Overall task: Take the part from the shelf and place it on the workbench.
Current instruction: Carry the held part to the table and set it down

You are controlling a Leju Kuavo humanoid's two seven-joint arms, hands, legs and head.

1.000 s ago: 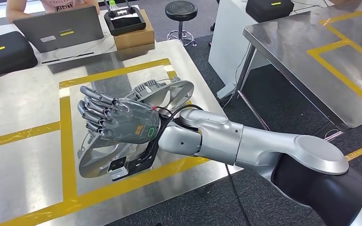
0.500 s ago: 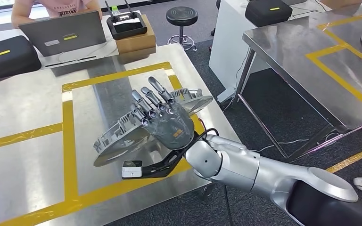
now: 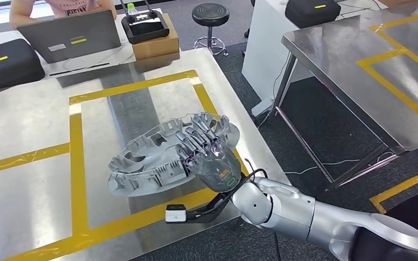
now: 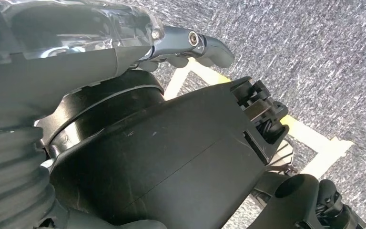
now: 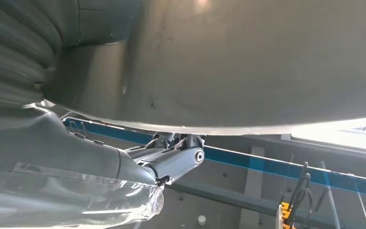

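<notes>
We see the part (image 3: 166,155), a grey ribbed cast disc, tilted over the workbench (image 3: 27,179) inside the yellow tape rectangle (image 3: 77,163). Its long axis runs from near-left up to far-right, and its low left edge looks to be at or close to the steel (contact we cannot confirm). The right hand (image 3: 209,157) grips its near-right rim, fingers (image 3: 196,142) curled over the ribbed face and the thumb underneath in the right wrist view. We judge the next move is to lower that raised side flat, then let go. The left hand (image 4: 190,45) hangs over carpet, fingers nearly straight and holding nothing, well apart from the part.
</notes>
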